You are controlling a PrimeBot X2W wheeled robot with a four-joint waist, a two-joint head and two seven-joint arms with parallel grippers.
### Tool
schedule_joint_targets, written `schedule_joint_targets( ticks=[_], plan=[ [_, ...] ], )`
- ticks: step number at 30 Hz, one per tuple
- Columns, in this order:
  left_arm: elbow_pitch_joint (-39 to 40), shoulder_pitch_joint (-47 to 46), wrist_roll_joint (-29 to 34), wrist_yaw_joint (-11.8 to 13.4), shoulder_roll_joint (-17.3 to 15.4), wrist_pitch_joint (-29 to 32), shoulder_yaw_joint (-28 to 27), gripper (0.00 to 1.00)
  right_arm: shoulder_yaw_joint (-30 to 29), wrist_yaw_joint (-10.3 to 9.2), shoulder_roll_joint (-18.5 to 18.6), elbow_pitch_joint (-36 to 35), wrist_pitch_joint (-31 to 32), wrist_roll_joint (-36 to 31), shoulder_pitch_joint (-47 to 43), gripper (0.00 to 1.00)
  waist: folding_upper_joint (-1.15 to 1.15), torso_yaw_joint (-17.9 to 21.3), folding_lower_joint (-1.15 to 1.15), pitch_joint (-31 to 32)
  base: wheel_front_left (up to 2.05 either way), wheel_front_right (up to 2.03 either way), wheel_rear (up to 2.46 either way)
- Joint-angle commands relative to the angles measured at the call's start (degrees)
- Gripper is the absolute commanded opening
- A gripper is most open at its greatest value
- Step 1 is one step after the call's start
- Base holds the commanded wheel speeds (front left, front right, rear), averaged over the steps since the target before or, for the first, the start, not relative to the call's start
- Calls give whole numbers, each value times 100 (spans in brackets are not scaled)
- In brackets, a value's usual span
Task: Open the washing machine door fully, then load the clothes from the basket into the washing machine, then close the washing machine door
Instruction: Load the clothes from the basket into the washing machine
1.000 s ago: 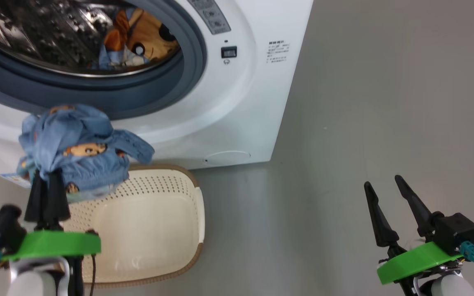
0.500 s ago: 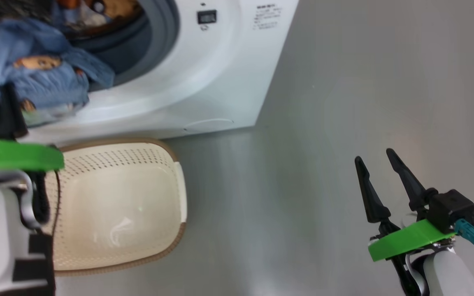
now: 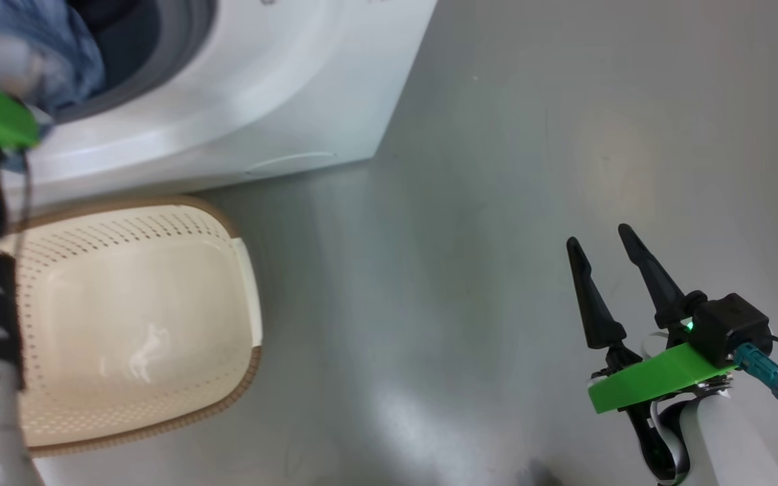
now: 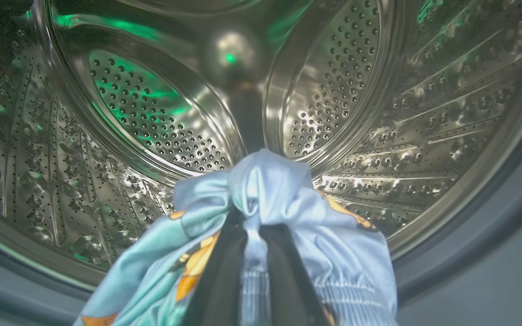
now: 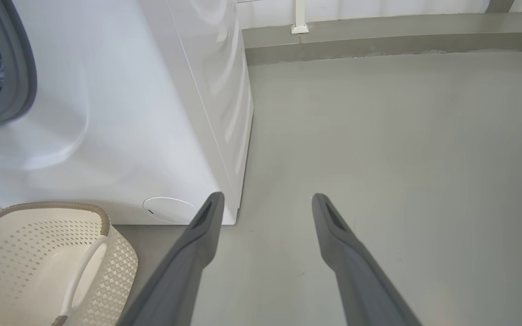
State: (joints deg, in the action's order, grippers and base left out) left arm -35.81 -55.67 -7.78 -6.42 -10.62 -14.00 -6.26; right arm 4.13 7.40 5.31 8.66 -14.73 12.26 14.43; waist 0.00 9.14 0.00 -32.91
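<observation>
Head view puts the white washing machine (image 3: 261, 88) along the top left, its blue-grey rubber ring (image 3: 183, 40) curving round the opening; everything else is best placed off that machine. Inside it, in the left wrist view, the steel drum (image 4: 152, 117) gapes wide. Just in front of the machine's foot sits the basket (image 3: 125, 233); its inside looks bare, so I'd judge this bundle to be the last of the load. The light blue bear-print garment (image 4: 288, 199) is at the machine's mouth, bunched over the left end effector (image 4: 253, 224), whose fingers (image 4: 218, 280) are clamped tight on a fold of it; loose tails hang below the grip, toward the ring. Well off to the machine's side, over bare floor (image 3: 497, 169), the right end effector (image 3: 598, 234) is spread wide and holds nothing.

To do this step well, I'd carry the bundle deeper, past the ring and over the drum's bottom, before letting go; released at the lip, the tails could drape over the ring and get caught when the door shuts. Then withdraw straight back, so the fingers drag no cloth out.
</observation>
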Motion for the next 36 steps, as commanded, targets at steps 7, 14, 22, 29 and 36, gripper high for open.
schedule_joint_targets(
  ticks=[7,14,22,29,36],
  plan=[
    [-374,-1096,175,64,-516,128,59,0,104,9,-90,-78,-27,87,58,100,0,268,0,-551,0,0,0],
    [-744,-1648,194,102,-597,121,138,0,142,9,-136,-48,-27,128,101,100,0,332,0,-740,0,0,0],
    [-1471,-2157,203,90,-742,439,264,0,177,9,-182,-58,-27,159,149,100,0,378,0,-1028,0,0,0],
    [-1421,-2544,427,206,-934,-12,464,0,243,9,-207,-39,-27,179,138,100,0,416,0,-1140,0,0,0],
    [-598,-2427,544,330,-929,-97,574,0,283,9,-221,-5,-27,218,194,100,0,418,0,-1170,0,0,0]
  ],
)
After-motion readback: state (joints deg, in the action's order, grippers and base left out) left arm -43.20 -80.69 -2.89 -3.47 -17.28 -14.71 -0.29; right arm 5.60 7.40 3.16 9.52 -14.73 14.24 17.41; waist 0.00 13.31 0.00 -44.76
